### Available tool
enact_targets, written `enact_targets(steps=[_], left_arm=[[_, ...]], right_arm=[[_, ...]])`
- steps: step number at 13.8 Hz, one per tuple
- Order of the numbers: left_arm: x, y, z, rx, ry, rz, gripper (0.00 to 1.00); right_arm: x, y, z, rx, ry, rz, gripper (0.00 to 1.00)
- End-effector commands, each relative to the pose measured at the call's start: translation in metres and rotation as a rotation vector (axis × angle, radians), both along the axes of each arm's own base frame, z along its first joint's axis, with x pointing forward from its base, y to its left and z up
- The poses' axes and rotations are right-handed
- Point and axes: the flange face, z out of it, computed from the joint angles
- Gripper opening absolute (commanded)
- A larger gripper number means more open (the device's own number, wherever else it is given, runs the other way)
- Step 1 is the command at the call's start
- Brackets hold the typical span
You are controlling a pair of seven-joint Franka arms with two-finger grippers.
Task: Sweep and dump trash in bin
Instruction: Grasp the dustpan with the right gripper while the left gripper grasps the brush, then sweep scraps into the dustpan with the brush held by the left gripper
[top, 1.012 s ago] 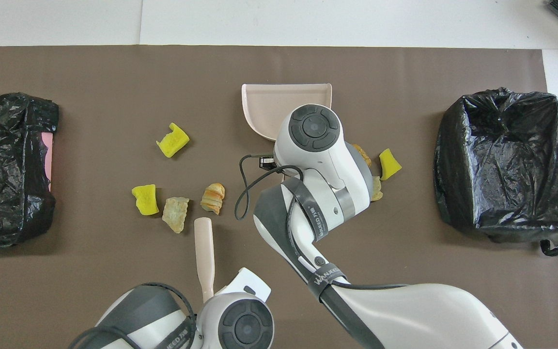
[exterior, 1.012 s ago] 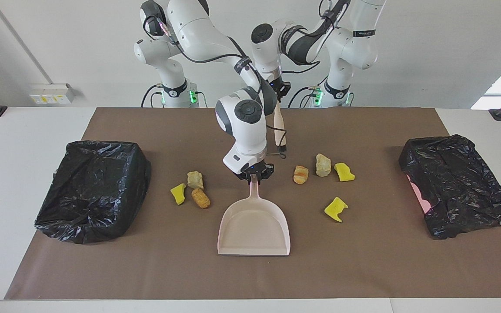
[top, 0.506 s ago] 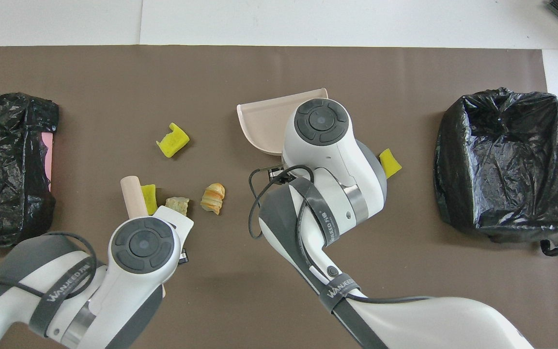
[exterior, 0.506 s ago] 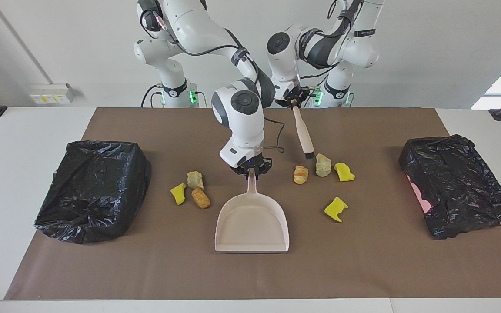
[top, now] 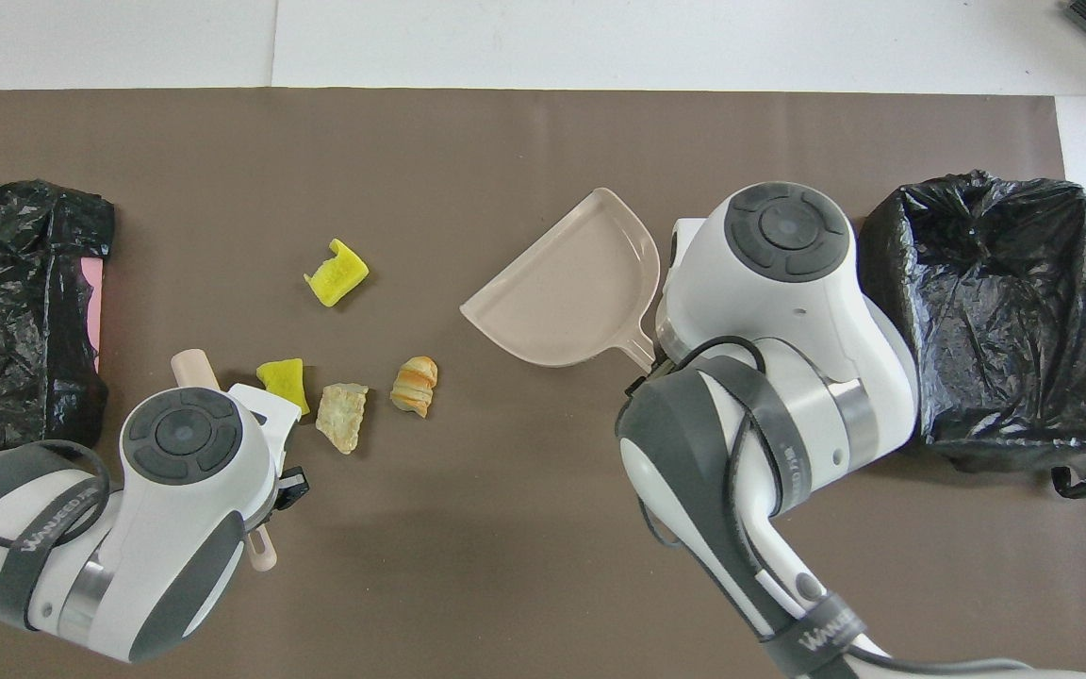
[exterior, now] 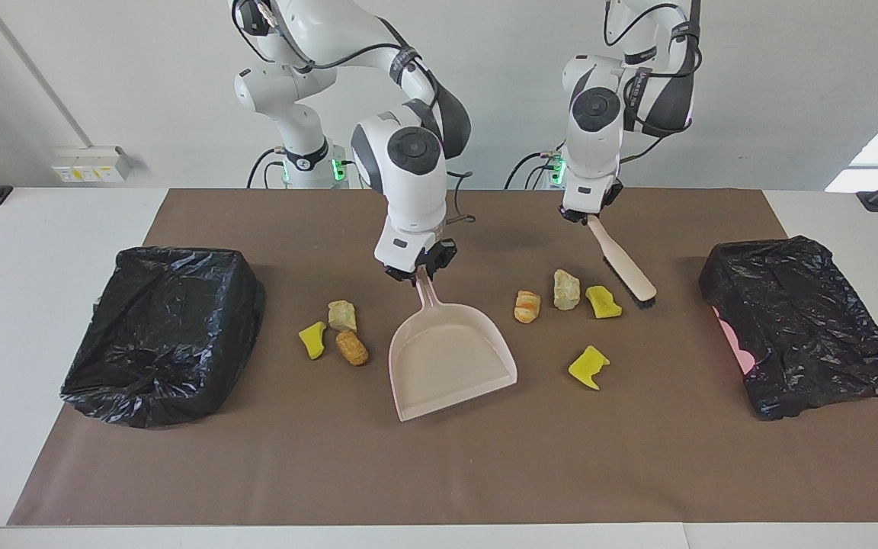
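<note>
While the right gripper (exterior: 418,272) tilts the dustpan (exterior: 450,358), bare mat (exterior: 439,473) borders it.

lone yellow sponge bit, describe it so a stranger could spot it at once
On the brown mat, look between the pale pink dustpan and the left arm's end. The curled yellow sponge bit lies alone there, farther from the robots than the row of three chunks.

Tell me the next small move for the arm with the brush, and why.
Probably drag the beige hand brush in the left gripper toward the pale pink plastic dustpan: its bristles sit beside the yellow sponge chunk, and the right gripper angles the pan's mouth that way.
</note>
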Motion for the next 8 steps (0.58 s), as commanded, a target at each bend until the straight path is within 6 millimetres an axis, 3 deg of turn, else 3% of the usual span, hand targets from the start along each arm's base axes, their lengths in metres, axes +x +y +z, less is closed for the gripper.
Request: enact_targets(steps=[1, 4, 8], left_arm=[[-0.017, -0.002, -0.012, -0.019, -0.025, -0.003, 0.00], [-0.024, -0.030, -0.020, -0.066, -0.033, -0.072, 0.00], [-0.023, -0.060, -0.030, -0.151, -0.060, -0.133, 0.00]], right_arm=[[-0.019, -0.016, -0.007, -0.008, 0.004, 0.235, 0.00], [-0.048, -0.008, -0.019, -0.061, -0.046, 0.357, 0.00], [-0.063, -0.012, -0.033, -0.042, -0.040, 0.499, 0.00]])
